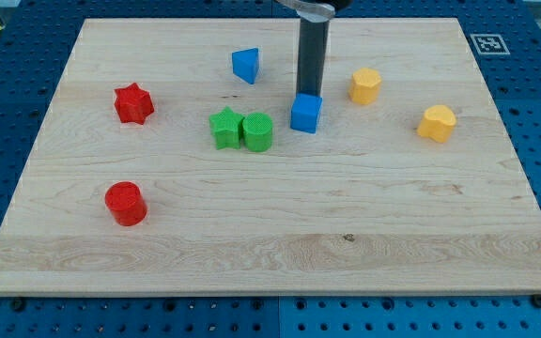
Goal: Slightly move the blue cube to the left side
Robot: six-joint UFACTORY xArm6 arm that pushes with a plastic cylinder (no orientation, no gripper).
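The blue cube (305, 114) sits on the wooden board (270, 244), a little above the middle. My tip (309, 93) stands just behind the cube's top edge, toward the view's top, touching or nearly touching it. The dark rod rises from there to the view's top edge. A green cylinder (258, 132) lies to the cube's left with a small gap between them.
A green star (224, 128) touches the green cylinder on its left. A second blue block (246, 65) lies up left. Two yellow blocks sit at the right (365, 85) (437, 123). A red star (133, 103) and a red cylinder (126, 204) are at the left.
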